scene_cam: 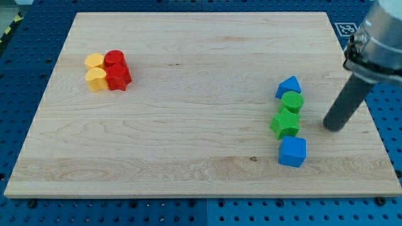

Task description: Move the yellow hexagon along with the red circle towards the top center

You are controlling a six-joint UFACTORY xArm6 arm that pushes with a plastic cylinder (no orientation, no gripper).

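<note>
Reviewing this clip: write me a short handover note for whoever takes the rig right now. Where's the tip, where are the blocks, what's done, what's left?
My tip: on the board's right side, just right of the green star, touching no block.
Yellow hexagon and red circle: side by side in the cluster at the view's upper left, with a yellow heart and a red star right below them.
Other blocks: a blue one, green circle, green star and blue cube in a column at the right.
Done: nothing visible.
Left: cross the board, push the pair to top center.
</note>
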